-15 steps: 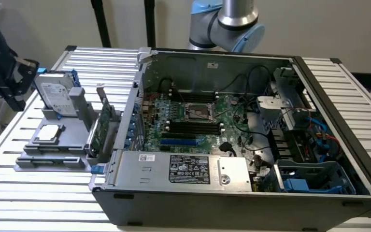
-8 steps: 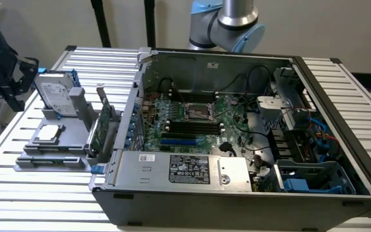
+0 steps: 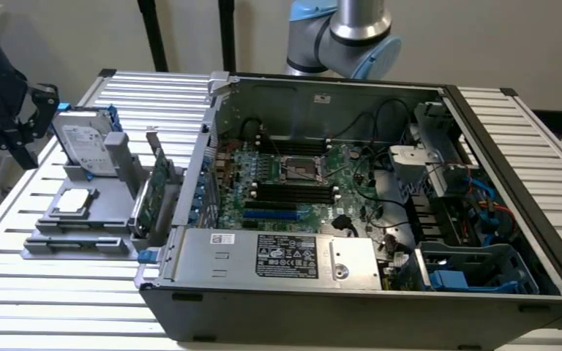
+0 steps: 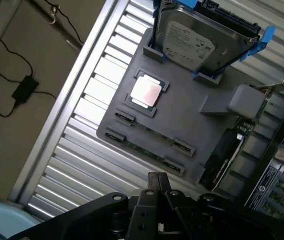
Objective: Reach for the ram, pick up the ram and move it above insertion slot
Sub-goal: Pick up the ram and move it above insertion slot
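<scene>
1. Reach step in hand, with nothing lifted yet. Long, thin green circuit-board stick of ram (image 4: 147, 151) seated in a groove along one edge of the flat grey plastic holder tray (image 4: 192, 117), between small dark clips.
2. In the exterior view, holder tray (image 3: 105, 208) at nine o'clock of the open dark-grey metal computer case (image 3: 359, 311), both on the slatted aluminium table (image 3: 56, 307). Black two-finger gripper (image 3: 27, 121) at about ten o'clock of the tray, just beside the upright silver hard drive (image 3: 85, 142) and well apart from the case.
3. In the wrist view, gripper (image 4: 156, 181) poised over the table slats just off the ram's edge of the tray. Near the stick, not touching it.
4. Fingers apparently pressed together with no gap showing, though the angle is poor. Holding nothing, touching nothing.
5. By judgement, calls for parting the fingers enough to straddle the thin board, squaring them across its long axis, and coming down mid-length, clear of the clips and of the square silver processor chip (image 4: 146, 91) nearby.
6. Black memory insertion slots (image 3: 291, 192) on the green motherboard at the case's centre, roughly three o'clock from the tray and well apart from the ram. Tall green expansion card (image 3: 159, 194) standing between tray and case.
</scene>
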`<action>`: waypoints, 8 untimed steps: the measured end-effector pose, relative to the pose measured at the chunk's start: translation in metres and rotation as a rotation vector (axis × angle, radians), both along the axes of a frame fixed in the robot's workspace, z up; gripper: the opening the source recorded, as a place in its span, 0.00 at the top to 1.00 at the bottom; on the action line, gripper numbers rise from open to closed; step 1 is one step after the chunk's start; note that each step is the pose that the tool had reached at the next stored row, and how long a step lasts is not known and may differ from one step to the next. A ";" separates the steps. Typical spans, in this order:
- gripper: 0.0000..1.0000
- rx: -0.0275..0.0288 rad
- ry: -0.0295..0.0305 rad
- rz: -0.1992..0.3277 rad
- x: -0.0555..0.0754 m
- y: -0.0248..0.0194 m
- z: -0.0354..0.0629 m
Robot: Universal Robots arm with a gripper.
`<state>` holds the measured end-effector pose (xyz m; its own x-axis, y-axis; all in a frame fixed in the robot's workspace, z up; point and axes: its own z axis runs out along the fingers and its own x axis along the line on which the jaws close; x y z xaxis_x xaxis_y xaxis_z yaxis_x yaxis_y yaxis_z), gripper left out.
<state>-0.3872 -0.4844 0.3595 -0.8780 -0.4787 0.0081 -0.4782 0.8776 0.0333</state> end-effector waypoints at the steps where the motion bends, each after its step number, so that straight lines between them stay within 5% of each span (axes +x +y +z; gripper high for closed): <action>1: 0.89 0.0003 -0.0040 0.017 0.000 0.0000 -0.0001; 8: 0.89 0.0017 -0.0295 0.139 0.000 0.0000 -0.0002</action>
<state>-0.3871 -0.4844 0.3592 -0.8029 -0.5959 -0.0177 -0.5962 0.8027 0.0188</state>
